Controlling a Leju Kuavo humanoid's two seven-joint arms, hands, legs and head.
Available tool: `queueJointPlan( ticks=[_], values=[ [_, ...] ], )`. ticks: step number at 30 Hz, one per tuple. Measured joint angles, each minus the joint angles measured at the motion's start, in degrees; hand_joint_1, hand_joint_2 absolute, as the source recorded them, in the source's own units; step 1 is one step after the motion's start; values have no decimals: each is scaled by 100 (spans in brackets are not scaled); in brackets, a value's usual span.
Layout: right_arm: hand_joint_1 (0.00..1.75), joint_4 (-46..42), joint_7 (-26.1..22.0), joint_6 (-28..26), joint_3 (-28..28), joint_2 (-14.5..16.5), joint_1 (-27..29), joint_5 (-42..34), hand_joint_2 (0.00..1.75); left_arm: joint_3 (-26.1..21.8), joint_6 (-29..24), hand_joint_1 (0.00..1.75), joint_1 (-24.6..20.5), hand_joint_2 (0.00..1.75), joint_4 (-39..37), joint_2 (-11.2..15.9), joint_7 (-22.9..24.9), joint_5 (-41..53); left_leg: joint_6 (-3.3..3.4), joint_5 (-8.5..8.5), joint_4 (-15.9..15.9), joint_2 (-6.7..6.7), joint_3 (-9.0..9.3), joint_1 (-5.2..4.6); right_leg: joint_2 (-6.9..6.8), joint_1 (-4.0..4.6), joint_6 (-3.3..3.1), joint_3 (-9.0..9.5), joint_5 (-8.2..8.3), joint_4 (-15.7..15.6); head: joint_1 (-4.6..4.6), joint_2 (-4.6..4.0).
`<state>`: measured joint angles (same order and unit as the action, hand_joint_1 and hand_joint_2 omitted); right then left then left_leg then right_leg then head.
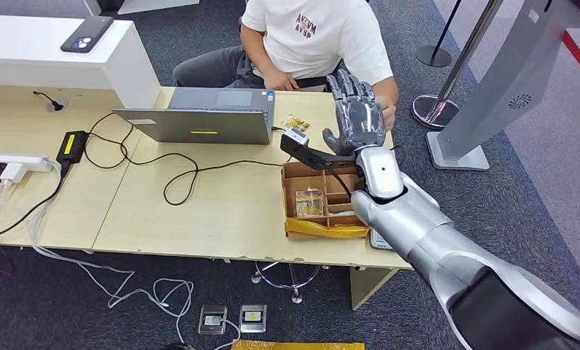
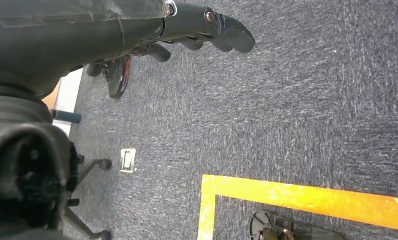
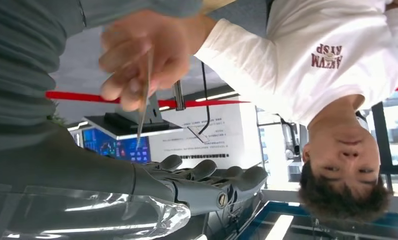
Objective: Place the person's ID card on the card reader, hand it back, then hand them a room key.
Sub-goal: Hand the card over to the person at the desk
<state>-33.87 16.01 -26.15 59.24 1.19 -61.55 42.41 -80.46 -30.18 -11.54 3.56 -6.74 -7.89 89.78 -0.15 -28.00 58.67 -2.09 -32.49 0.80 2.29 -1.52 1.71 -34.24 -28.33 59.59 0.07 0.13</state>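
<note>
We see the right hand raised over the far edge of the pale wooden desk, fingers spread and holding nothing. The person's hand pinches the thin ID card edge-on just beside those fingers. The left hand hangs over grey carpet, fingers nearly straight, empty.

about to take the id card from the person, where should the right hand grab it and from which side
Probably by its free end. In the right wrist view the card shows edge-on, a thin strip, with the person's hand pinching one end and the other end pointing toward the right hand. The right hand is raised with fingers apart, so closing thumb and fingers on the two flat faces, clear of the person's fingers, looks best.
</note>
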Motion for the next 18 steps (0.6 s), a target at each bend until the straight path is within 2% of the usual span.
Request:
queueJointPlan(
  ticks=[6, 9, 14, 18],
  values=[
    [0, -396, 33, -449, -40, -248, 263, -335, 175, -30, -96, 0, 84, 0, 0, 22, -123, -104, 0, -1, 0, 1, 1, -1, 0, -1, 0, -1, 0, -1, -1, 0],
    [0, -685, 224, -736, -154, -477, 451, -378, 175, -84, -167, 0, 133, 0, 0, 33, -192, -160, -1, -1, 1, 0, 4, -1, 0, 0, 0, -1, 0, -4, -2, 1],
    [0, -1600, 764, -1018, -695, -1362, 1229, -400, 175, -256, -229, 0, 234, 0, 0, 90, -74, -139, 1, -2, 3, -17, 9, -1, -16, 1, 1, 13, -1, -19, -1, 0],
    [0, -2285, 762, -1044, -1644, -2111, 2206, -163, 175, -347, -245, 0, 289, 0, 0, 151, 136, -88, 9, -9, 2, -22, 10, 2, -22, 5, 2, 29, 0, -36, 0, -1]
  ],
)
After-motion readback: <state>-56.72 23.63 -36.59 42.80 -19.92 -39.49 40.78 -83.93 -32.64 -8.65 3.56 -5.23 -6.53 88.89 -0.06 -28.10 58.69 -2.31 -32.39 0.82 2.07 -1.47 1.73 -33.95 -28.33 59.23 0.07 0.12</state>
